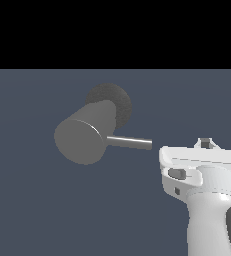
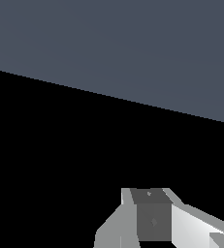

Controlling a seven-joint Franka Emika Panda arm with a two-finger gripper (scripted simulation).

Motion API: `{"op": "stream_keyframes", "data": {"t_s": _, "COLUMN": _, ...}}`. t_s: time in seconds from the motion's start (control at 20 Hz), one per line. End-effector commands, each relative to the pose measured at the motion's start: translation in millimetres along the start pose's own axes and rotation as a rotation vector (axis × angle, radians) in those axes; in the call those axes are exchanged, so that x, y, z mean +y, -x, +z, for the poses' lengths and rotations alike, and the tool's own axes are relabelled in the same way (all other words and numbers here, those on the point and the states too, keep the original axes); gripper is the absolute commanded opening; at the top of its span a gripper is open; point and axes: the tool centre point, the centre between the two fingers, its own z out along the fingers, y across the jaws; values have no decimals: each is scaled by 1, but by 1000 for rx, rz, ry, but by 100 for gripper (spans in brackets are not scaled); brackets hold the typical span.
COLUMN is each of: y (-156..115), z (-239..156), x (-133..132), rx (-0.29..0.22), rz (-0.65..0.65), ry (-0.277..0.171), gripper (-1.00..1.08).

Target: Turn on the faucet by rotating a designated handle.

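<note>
The faucet (image 1: 82, 137) is a thick matte grey cylinder with its flat round end towards the exterior camera, set on a dark rough round base (image 1: 118, 100). The handle (image 1: 129, 142), a thin shiny grey rod, sticks out sideways towards the exterior view's right. My gripper (image 1: 205, 142) is to the right of the rod's free end, apart from it by a small gap and at about its height. The fingers sit close together at the middle of the white hand, holding nothing. The wrist view shows only my fingers (image 2: 152, 213) against blue-grey floor and black; faucet and handle are out of that view.
The plain blue-grey floor (image 1: 47, 210) spreads around the faucet. My white arm (image 1: 212, 220) fills the lower right of the exterior view.
</note>
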Motion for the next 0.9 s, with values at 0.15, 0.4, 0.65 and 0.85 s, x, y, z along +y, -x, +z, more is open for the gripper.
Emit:
{"op": "stream_keyframes", "data": {"t_s": 0.15, "y": -11, "z": -8, "x": 8, "rx": 39, "rz": 13, "ry": 6, "gripper": -100}}
{"op": "stream_keyframes", "data": {"t_s": 0.4, "y": -8, "z": -16, "x": 33, "rx": 46, "rz": 71, "ry": 41, "gripper": -100}}
{"op": "stream_keyframes", "data": {"t_s": 0.65, "y": -7, "z": -26, "x": 56, "rx": 74, "rz": 132, "ry": 72, "gripper": -100}}
{"op": "stream_keyframes", "data": {"t_s": 0.85, "y": -5, "z": -33, "x": 72, "rx": 85, "rz": 168, "ry": 100, "gripper": -100}}
